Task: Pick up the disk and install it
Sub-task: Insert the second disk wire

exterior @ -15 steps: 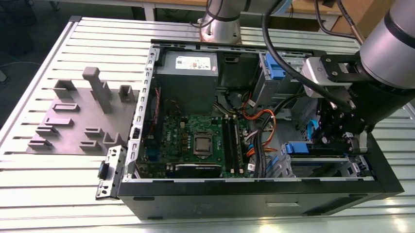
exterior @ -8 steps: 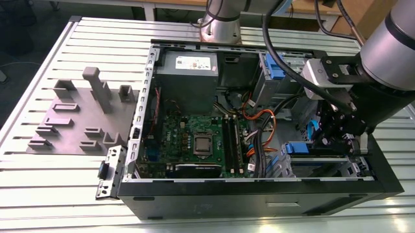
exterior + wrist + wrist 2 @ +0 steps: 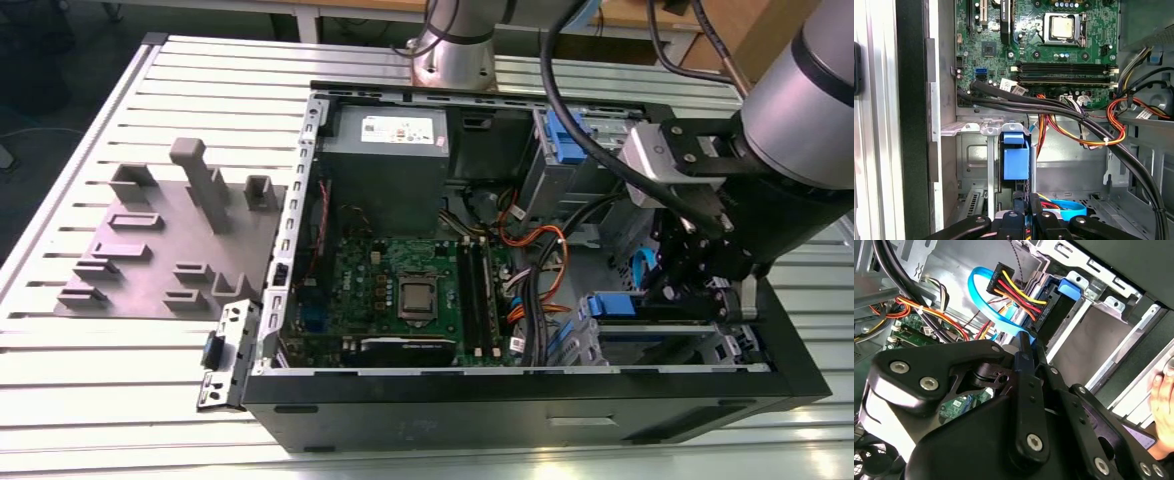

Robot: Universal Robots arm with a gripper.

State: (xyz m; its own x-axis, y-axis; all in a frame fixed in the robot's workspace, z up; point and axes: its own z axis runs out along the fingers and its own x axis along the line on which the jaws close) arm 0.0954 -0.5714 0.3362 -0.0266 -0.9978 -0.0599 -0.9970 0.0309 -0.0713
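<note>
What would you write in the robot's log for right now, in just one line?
gripper: inside computer case | nearest: disk, at its blue carrier | disk: sitting in drive bay

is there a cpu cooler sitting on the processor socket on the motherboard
No, in the first wrist view the processor sits bare in its socket on the green motherboard.

PC case [image 3: 534, 405] on table [image 3: 80, 400], mobo [image 3: 400, 290] inside, PSU [image 3: 387, 150] behind, fixture block [image 3: 160, 240] at exterior view's left
</note>
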